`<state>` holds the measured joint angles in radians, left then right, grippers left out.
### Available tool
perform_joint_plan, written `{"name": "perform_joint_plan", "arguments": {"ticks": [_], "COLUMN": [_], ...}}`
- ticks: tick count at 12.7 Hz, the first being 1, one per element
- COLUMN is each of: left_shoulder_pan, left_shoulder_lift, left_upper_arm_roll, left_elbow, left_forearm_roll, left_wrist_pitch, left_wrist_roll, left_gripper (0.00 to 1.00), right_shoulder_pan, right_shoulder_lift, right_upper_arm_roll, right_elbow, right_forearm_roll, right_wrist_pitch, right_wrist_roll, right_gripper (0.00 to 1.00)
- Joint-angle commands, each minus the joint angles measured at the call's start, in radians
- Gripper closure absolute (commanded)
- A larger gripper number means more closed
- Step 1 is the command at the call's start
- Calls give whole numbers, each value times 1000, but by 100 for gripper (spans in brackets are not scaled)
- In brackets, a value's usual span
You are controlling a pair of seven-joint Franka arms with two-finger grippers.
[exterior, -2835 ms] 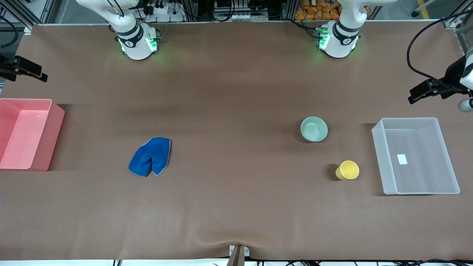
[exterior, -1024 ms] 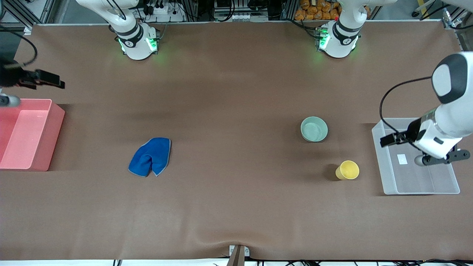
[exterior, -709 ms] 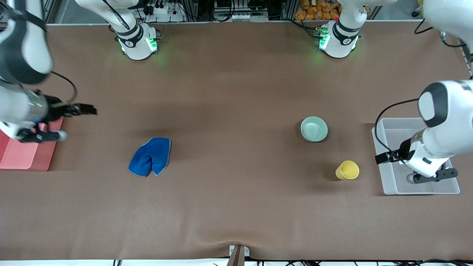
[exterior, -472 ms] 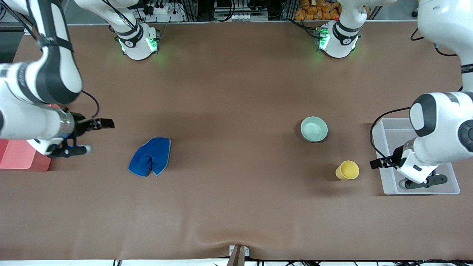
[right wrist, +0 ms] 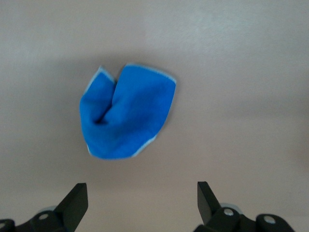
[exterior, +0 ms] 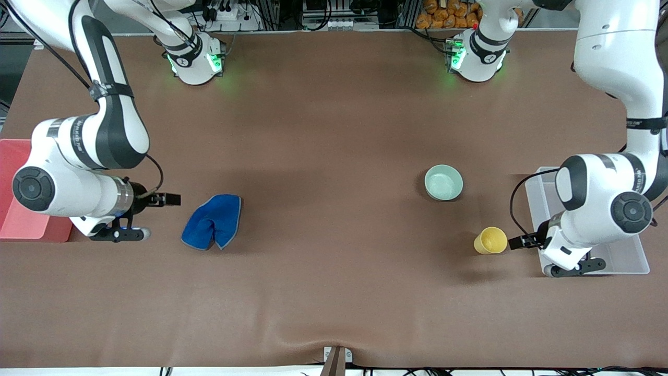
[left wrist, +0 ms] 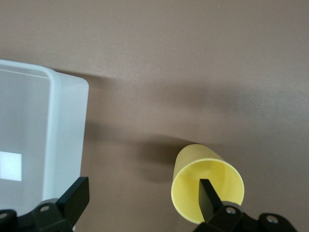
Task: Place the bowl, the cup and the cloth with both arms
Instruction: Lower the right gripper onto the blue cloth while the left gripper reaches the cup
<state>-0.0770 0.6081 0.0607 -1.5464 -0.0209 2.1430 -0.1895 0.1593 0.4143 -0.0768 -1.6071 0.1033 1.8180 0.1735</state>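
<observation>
— Where are your jaws?

— My left gripper (left wrist: 142, 198) hangs with jaws spread wide and empty, one finger (left wrist: 208, 199) over the mouth of the cup (exterior: 490, 241), beside the clear bin (exterior: 624, 253) at the left arm's end of the bench (exterior: 334, 130); my right gripper (right wrist: 140, 203) hangs just beside the cloth (exterior: 213, 221), jaws wide and empty, near the pink bin (exterior: 15, 222) at the right arm's end.

— And the bowl?

— The bowl (exterior: 443, 182) stands upright, near the cup, farther from the front camera; nothing touches it.
</observation>
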Motion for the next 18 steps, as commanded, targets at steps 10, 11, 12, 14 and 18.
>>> {"name": "perform_joint_plan", "arguments": {"ticks": [10,11,12,14,18], "left_shoulder_pan": [-7,-10,-15,-15,-21], "left_shoulder_lift": [41,41,42,44,50], "left_upper_arm_roll": [-21,-25,-27,-27,-27], "left_elbow": [-20,-24,-32,-37,-35], "left_forearm_roll": [-11,-10,-10,-8,-5], "left_wrist_pitch": [25,25,25,25,28], "left_wrist_roll": [-71,-86,-91,-90,-97], "left_gripper": [10,11,20,36,98], "right_shoulder_pan": [131,138,138,158,172], "right_shoulder_lift": [110,109,109,109,77], "right_upper_arm_roll": [-12,-14,-12,-14,-14], "right_elbow": [-129,-149,-155,-160,-240], "right_forearm_roll": [-4,-8,-8,-10,-88], "right_wrist_pitch": [355,371,371,377,405], "right_wrist_roll": [555,570,589,645,656], "right_gripper": [0,0,0,0,0]}}
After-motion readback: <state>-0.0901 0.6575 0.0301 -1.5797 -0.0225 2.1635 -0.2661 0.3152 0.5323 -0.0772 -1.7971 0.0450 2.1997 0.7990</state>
